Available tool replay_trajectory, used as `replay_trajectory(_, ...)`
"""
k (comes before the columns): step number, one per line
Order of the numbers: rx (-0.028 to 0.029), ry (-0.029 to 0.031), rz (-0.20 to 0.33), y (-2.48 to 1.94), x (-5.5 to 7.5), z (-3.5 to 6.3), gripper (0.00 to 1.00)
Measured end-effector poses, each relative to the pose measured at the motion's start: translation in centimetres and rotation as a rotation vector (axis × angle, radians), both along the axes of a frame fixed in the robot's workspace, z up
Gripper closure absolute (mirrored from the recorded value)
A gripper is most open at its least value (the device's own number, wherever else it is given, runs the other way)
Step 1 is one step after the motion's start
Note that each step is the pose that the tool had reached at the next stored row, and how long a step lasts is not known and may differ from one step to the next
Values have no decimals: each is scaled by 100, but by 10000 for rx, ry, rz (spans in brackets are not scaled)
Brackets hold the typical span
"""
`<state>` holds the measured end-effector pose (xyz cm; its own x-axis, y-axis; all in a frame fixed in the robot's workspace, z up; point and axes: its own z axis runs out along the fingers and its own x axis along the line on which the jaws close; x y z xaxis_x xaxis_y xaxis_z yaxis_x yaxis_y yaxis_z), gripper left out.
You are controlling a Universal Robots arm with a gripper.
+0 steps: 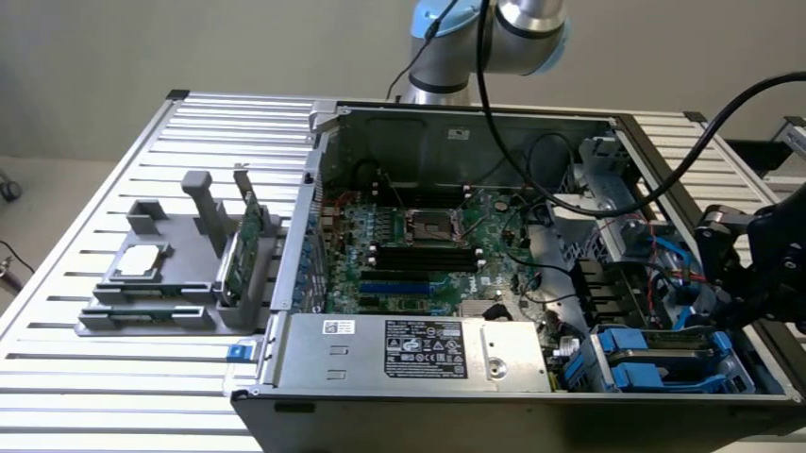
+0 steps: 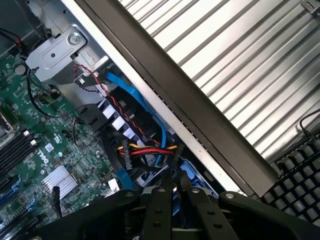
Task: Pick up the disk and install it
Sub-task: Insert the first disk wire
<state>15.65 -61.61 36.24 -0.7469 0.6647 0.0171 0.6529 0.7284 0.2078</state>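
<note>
Looking at the exterior view, the open computer case [image 1: 504, 255] sits on a slatted metal table [image 1: 126, 170] with its motherboard [image 1: 416, 241] facing up and a grey power supply [image 1: 403, 349] along the near edge. The black gripper [image 1: 730, 288] hangs over the case's wall on the exterior view's right, just above the drive bays at the near right corner.

The disk [image 1: 658, 357] is down in that near right corner. You can see its bright blue carrier and a grey top, standing on edge in the bay just below the gripper. The gripper is clamped on something, but honestly can't tell whether it's touching the carrier at all.

From the wrist view, the gripper [image 2: 172, 182] points down into the bay area. Blue plastic shows right at its tip, a red, yellow and black wire bundle [image 2: 145, 149] is just beyond, and a blue cable [image 2: 159, 122] runs along the case wall.

Over on the exterior view's left, outside the case, a grey tray [image 1: 170, 311] holds a small square silver chip [image 1: 139, 260] and a thin green circuit card [image 1: 252, 241] standing on edge.
</note>
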Motion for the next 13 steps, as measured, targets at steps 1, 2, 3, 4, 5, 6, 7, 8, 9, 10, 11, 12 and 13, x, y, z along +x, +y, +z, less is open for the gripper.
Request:
replay_trajectory(1, -1, 0, -1, 0, 0, 0, 81)
replay_trajectory(2, 0, 1, -8, 0, 0, 0, 81)
replay_trajectory(3, 1, 1, -38, 0, 0, -1, 81)
replay_trajectory(4, 2, 2, -92, 0, 1, -3, 81)
replay_trajectory(5, 5, 2, -205, 0, 0, -8, 81)
replay_trajectory(6, 7, 2, -343, 0, 0, -13, 81)
replay_trajectory(7, 7, 2, -488, 0, 1, -16, 81)
replay_trajectory(8, 7, 3, -645, 0, 1, -20, 81)
replay_trajectory(9, 6, 5, -811, 0, 1, -25, 81)
replay_trajectory(10, 7, 10, -959, 0, 1, -30, 81)
replay_trajectory(11, 7, 23, -1089, 0, 1, -36, 81)
replay_trajectory(12, 6, 41, -1199, 0, 1, -41, 81)
replay_trajectory(13, 5, 64, -1284, 0, 0, -47, 81)
